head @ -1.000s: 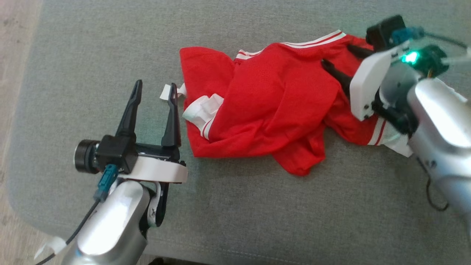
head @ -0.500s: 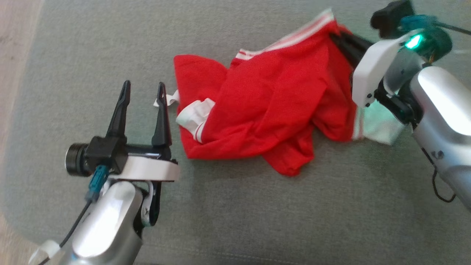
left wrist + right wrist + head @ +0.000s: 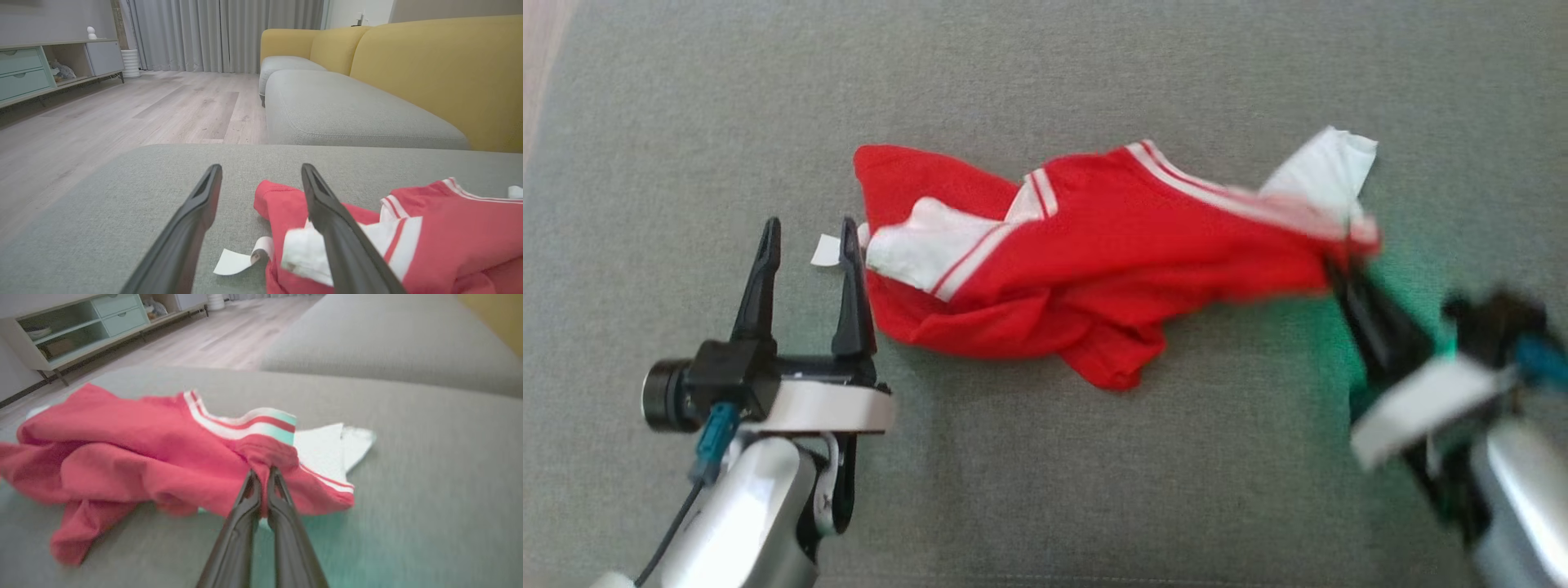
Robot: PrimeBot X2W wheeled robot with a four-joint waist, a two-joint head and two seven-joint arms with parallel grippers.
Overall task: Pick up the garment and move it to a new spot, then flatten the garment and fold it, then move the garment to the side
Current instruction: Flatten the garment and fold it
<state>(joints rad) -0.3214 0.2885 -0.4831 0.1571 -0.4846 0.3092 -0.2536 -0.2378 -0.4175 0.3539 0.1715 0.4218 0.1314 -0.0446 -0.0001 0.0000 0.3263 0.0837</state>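
Fingers point(image 3: 240, 522) of the right gripper point(image 3: 262, 474) are clamped on the garment point(image 3: 1111, 253) at 3 o'clock; grip may be lost under drag.

- grey fabric cushion point(image 3: 1045, 490), flat, in foreground
- 2nd grey seat cushion point(image 3: 351, 114) behind it, yellow sofa back point(image 3: 429, 73) alongside
- pale wood floor point(image 3: 122, 118), grey curtains point(image 3: 220, 32) at far wall
- sideboard point(image 3: 24, 73) w/ mint drawers, white ribbed cylinder point(image 3: 130, 63) near its end

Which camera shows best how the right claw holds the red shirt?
The right wrist view: the right gripper is shut on a bunched fold of the red shirt. The head view blurs that pinch; the left wrist view shows the shirt's other end.
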